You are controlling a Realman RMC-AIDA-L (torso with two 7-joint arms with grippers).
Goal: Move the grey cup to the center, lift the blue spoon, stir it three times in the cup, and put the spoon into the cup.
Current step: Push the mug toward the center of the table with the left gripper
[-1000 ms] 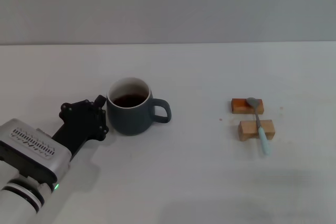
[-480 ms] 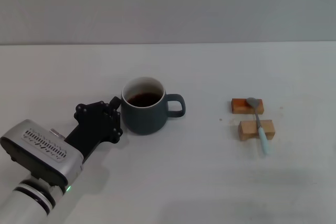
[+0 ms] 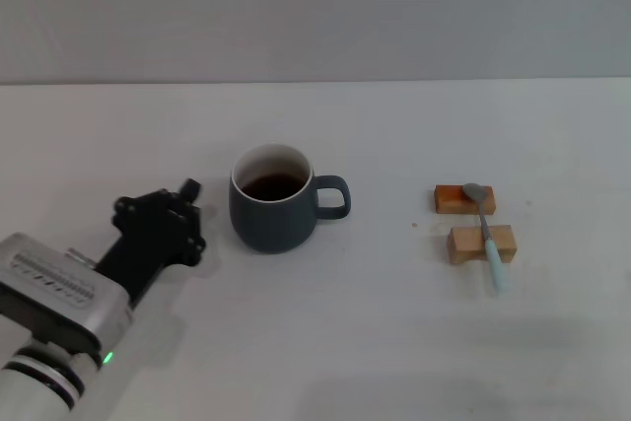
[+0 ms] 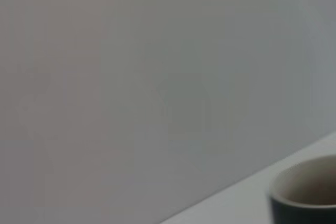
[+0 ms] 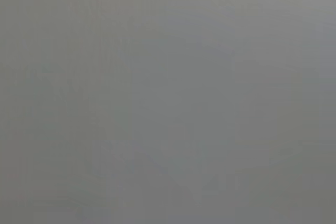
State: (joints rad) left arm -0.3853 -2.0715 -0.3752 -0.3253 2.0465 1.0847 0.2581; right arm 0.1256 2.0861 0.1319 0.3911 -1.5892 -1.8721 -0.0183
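— What's on the table [image 3: 325, 342] in front of you?

— The biggest thing is the grey cup [image 3: 272, 206], a squat slate-grey mug with a white inside and dark liquid in it. It stands upright near the middle, loop handle pointing to my right. Off to my right, well apart from it, lie two small wooden blocks [image 3: 480, 244], one behind the other. The blue spoon [image 3: 485, 234] rests across both, grey bowl on the far block, pale blue handle reaching past the near one toward me.

— And your own fingers?

— My left gripper [image 3: 187, 206] sits low on the table just beside the cup on my left, a clear gap between us. From above I see only a dark lump, but my fingers are closed.

— Anything cut off?

— In my left wrist view only a slice of the cup's rim [image 4: 307, 191] shows at the frame's edge. My right wrist view shows plain grey, and my right arm appears nowhere.
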